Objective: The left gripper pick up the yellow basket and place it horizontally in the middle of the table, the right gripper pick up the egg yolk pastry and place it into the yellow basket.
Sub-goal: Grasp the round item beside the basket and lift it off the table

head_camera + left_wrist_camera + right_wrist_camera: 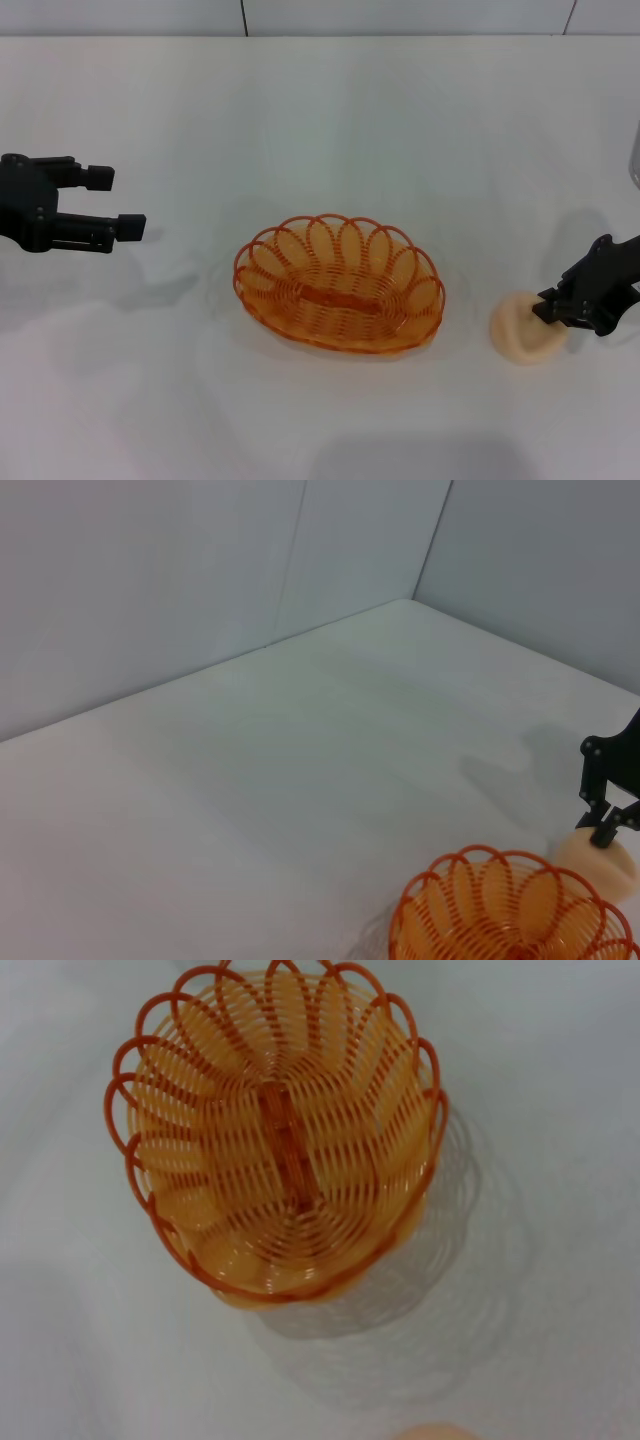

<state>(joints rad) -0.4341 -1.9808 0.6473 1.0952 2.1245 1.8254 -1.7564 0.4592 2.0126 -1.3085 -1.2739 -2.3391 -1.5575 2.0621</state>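
Observation:
The yellow basket [338, 292] lies lengthwise across the middle of the white table [320, 120], upright and with nothing in it. It also shows in the left wrist view [500, 912] and fills the right wrist view [285, 1160]. My left gripper [115, 203] hovers open well to the basket's left, holding nothing. To the basket's right, the egg yolk pastry [522, 330] sits tilted at table level. My right gripper [553, 303] is shut on its right side. The left wrist view shows those fingers pinching the pastry [600, 865] from above. Only a sliver of the pastry [435, 1432] reaches the right wrist view.
A grey wall [400, 15] runs along the table's far edge. Something pale and translucent [635, 150] pokes in at the far right edge. A gap of bare table separates the basket from the pastry.

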